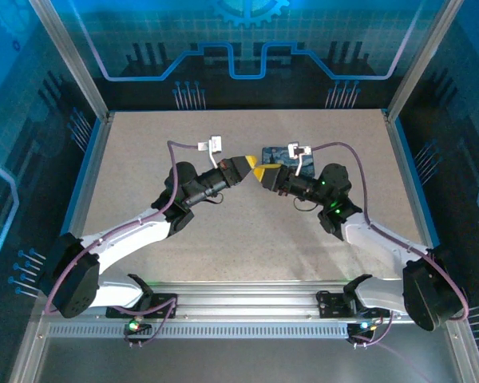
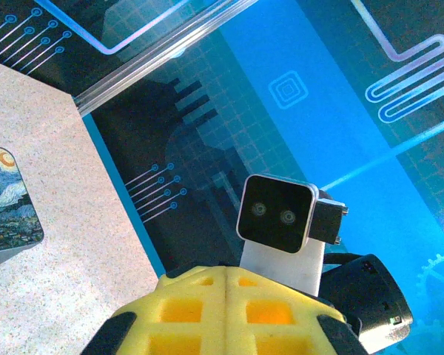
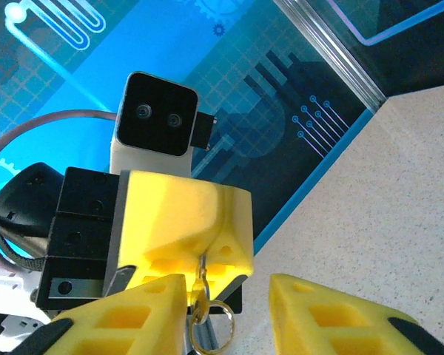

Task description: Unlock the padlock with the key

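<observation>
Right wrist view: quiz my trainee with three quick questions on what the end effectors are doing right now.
1. True or false: the left end effector is shut on the thin dark metal key.
2. The dark-blue rectangular starry-print tin lies: A) on the speckled table, just beyond the right end effector; B) between the arm bases; C) in the left fingers.
3. Fill in, open or shut: the right end effector's yellow fingers stand ____.
Key: 1 true; 2 A; 3 open.
</observation>
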Controlling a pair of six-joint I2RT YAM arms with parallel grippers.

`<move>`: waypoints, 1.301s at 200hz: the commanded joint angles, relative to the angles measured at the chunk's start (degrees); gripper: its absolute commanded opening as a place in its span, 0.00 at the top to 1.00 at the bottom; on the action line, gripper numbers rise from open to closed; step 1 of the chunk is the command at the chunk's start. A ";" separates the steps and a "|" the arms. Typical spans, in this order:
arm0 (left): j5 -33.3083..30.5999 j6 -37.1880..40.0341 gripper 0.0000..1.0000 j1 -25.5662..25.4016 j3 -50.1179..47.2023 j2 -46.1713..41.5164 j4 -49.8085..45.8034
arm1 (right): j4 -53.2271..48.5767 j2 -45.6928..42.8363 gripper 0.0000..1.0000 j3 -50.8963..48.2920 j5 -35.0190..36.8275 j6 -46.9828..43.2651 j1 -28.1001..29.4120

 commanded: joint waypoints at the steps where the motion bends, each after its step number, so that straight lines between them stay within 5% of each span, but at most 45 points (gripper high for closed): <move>1: 0.15 1.63 1.00 -0.37 1.18 -0.67 2.26 | 1.03 0.38 0.68 1.84 -0.60 -0.01 0.55; 198: -2.02 2.42 1.00 -0.37 -0.44 -2.48 1.97 | -6.11 -1.23 0.99 1.30 1.02 -2.89 0.41; 260: -3.80 5.62 0.55 0.04 -0.85 -5.11 -4.08 | -19.12 -5.61 1.00 2.17 2.98 -10.10 -0.81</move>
